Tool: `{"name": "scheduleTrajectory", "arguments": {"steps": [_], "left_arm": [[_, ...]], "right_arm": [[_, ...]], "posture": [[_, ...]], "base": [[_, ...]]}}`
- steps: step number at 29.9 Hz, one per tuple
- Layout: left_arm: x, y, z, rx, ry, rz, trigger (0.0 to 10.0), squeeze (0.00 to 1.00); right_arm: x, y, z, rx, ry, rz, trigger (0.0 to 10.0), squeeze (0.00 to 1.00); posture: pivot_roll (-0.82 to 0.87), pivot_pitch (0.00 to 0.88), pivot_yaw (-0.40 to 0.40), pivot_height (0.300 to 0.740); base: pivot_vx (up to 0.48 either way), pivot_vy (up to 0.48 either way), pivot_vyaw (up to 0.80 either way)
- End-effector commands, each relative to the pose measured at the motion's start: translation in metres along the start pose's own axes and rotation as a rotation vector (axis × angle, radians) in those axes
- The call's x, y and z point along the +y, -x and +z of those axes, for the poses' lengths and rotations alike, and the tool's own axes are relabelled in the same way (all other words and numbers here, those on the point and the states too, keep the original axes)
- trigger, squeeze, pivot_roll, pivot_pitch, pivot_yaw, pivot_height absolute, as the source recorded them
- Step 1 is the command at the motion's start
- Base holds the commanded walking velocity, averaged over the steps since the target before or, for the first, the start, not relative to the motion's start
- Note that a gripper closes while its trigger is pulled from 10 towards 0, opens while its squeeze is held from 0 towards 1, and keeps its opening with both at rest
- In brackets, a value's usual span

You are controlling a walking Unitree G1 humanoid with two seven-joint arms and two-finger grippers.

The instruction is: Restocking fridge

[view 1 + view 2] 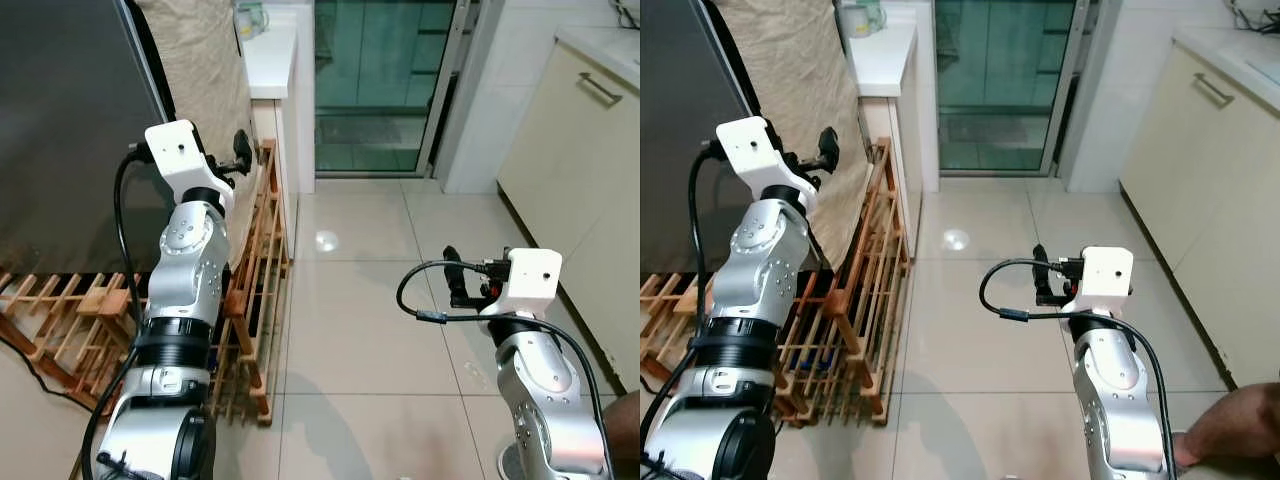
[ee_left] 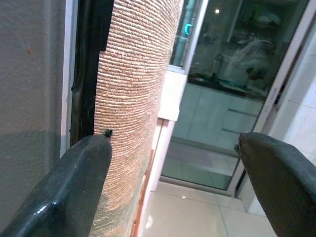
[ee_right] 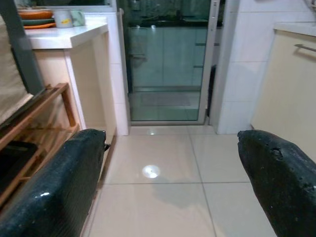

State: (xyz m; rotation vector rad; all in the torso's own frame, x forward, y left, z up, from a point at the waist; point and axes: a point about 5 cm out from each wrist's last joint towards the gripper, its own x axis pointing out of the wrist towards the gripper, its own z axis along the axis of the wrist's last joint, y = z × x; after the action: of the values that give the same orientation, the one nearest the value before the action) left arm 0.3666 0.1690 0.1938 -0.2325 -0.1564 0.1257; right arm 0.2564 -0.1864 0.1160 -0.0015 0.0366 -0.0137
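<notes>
I see my left gripper (image 1: 241,150) raised, fingers apart, beside the cloth-draped dark fridge (image 1: 70,130) at my left. My right gripper (image 1: 455,280), fingers apart, hovers over the tiled floor (image 1: 350,300), holding nothing.

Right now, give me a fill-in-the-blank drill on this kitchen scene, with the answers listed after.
1. The left gripper is raised beside a fridge draped in a beige ____.
2. The slatted rack under the fridge is made of ____.
3. Both grippers hold ____; the right gripper hovers over the tiled floor.

Missing words: cloth; wood; nothing
</notes>
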Motion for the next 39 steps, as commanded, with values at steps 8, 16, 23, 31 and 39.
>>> {"name": "scheduleTrajectory", "arguments": {"steps": [8,16,23,31,39], "left_arm": [[0.024,0.002,0.008,-0.044,-0.021,0.101,10.0,0.00],[0.013,0.002,0.005,-0.033,0.018,0.058,10.0,0.00],[-0.001,0.002,0.009,-0.047,0.050,0.005,10.0,0.00],[-0.015,0.006,0.012,-0.039,0.116,-0.052,10.0,0.00],[-0.020,0.012,0.010,-0.009,0.106,-0.095,10.0,0.00]], "right_arm": [[0.001,0.002,-0.001,0.004,0.004,-0.007,10.0,0.00],[0.002,-0.002,-0.002,0.004,0.003,0.001,10.0,0.00],[0.003,-0.003,-0.001,-0.002,0.003,0.000,10.0,0.00],[0.003,-0.003,-0.001,-0.001,0.004,-0.002,10.0,0.00],[0.004,-0.003,-0.003,0.006,0.004,-0.001,10.0,0.00]], "posture": [[-0.07,0.000,0.054,0.740],[-0.07,0.000,0.054,0.740],[-0.08,0.000,0.057,0.740],[-0.08,0.000,0.059,0.740],[-0.08,0.000,0.054,0.740]], "base": [[0.000,0.000,0.00],[0.000,0.000,0.00],[0.000,0.000,0.00],[0.000,0.000,0.00],[0.000,0.000,0.00]]}}
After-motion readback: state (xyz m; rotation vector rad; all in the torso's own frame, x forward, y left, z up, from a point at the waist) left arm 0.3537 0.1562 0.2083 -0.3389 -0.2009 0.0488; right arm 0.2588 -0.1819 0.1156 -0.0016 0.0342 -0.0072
